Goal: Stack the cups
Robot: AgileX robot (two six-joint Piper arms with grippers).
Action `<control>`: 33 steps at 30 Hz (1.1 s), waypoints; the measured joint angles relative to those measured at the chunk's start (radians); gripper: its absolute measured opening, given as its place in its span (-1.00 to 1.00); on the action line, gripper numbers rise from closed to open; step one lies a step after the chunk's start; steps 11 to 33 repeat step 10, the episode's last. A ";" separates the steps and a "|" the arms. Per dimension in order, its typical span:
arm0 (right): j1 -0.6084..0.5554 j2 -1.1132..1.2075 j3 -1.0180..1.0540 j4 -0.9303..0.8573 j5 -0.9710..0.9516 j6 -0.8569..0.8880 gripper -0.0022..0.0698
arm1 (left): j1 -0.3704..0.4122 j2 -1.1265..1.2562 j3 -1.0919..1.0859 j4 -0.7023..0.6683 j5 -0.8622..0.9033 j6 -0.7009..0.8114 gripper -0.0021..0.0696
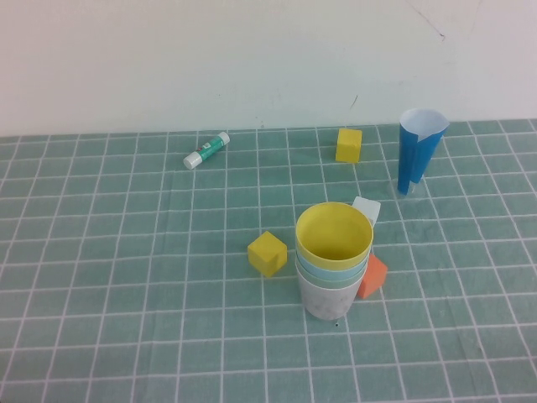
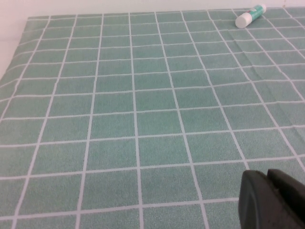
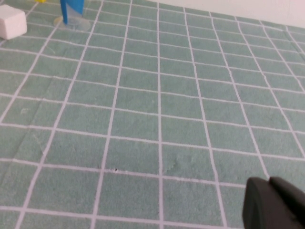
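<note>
On the green checked tablecloth (image 1: 126, 277) the cups stand nested in one upright stack just right of the middle: the yellow cup (image 1: 334, 234) sits on top with its mouth open and nothing showing inside it, the light blue cup (image 1: 329, 271) shows only as a thin band under its rim, the pale sage green cup (image 1: 329, 283) as another band below that, and the whitish cup (image 1: 325, 302) carries the rest at the bottom; its inside is hidden by the others. An orange cube (image 1: 372, 276) lies against the stack's right side, a white cube (image 1: 367, 207) just behind it, and a yellow cube (image 1: 268, 253) near its left. A second yellow cube (image 1: 349, 144) sits near the far wall, where a glue stick (image 1: 206, 150) lies on its side to the left. The tall blue paper cone (image 1: 419, 149) stands upright at far right, its white inside apparently empty, though the angle shows little of it. The left gripper (image 2: 268, 199) hangs well above bare cloth with its jaws pressed together and nothing between them; the right gripper (image 3: 271, 204) does likewise, well clear of the cone.
</note>
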 joint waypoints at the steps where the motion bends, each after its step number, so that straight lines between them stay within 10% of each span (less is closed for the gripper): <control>1: 0.000 0.000 0.000 0.000 0.000 0.003 -0.94 | 0.000 0.000 0.000 0.000 0.000 0.000 -0.95; 33: 0.000 0.000 0.000 0.000 0.001 0.067 -0.94 | 0.000 0.000 0.000 0.000 0.000 0.000 -0.95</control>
